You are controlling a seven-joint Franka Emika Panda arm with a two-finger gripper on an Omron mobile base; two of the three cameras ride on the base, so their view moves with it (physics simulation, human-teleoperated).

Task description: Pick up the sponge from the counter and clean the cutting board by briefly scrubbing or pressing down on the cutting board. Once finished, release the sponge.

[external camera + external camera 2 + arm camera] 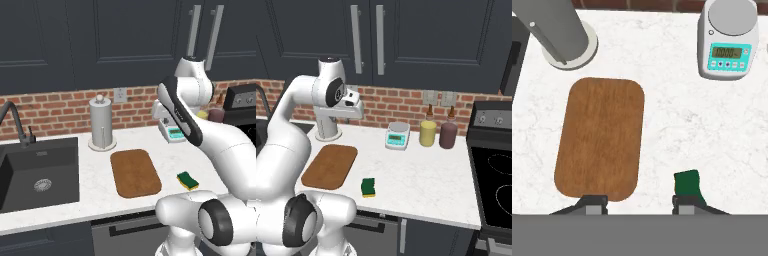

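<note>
**Sponge lies free on the counter beside the board, arm held high above**

The white marbled counter [95, 195] runs from a black inset sink [37, 175] with a dark faucet [15, 120] on the left to a black stove [496, 175] on the right, backed by red brick and dark cabinets. The robot's white arm [200, 130] arches over the middle of it, and the gripper [639, 202] hangs well above the surface, looking straight down — its jaws are open, with nothing between them.

The wooden cutting board [134, 172] lies flat near the counter's front edge, bare on top. Just behind it stands a grey paper towel holder [101, 125], close to the board's far corner but not touching. The teal-faced kitchen scale [397, 135] sits further right by the wall, and beyond it a yellow bottle [428, 131] and a dark red bottle [448, 134] stand side by side.

The sponge [369, 187] — green top over yellow — rests on the counter just right of the board, near the front edge, apart from the board. In the hand view it lies right above one finger tip [687, 206].
</note>
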